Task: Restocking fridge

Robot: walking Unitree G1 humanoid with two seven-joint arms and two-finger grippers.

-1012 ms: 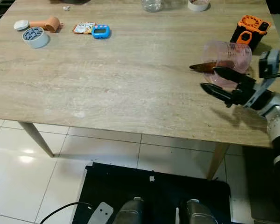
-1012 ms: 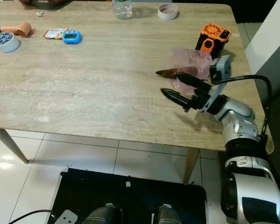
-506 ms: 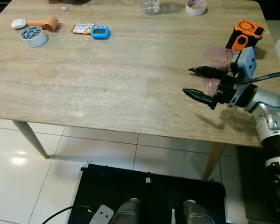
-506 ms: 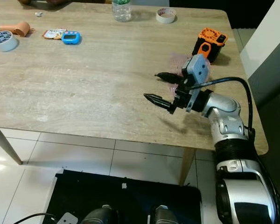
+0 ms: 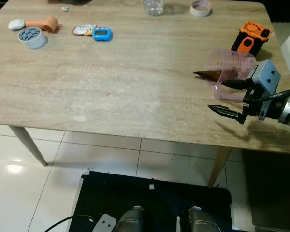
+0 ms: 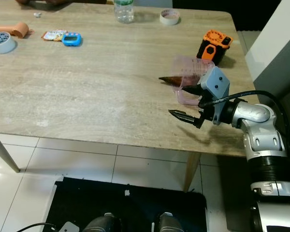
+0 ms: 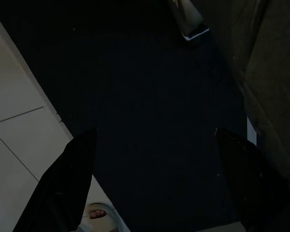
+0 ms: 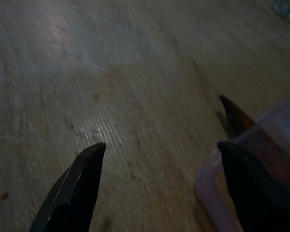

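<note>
The right claw (image 5: 229, 98) hovered over the right near part of the wooden worktop (image 5: 111, 82), its two black fingers spread wide and holding nothing. Just beyond it a clear pink measuring jug (image 5: 230, 70) lay tipped on its side, a brown pointed thing (image 5: 209, 74) poking out of its mouth toward the left. Behind the jug stood an orange and black tool (image 5: 251, 36). Far left lay a tape roll (image 5: 30, 36) and a blue timer (image 5: 101, 33). The left claw (image 7: 150, 179) hung over dark flooring, fingers spread.
</note>
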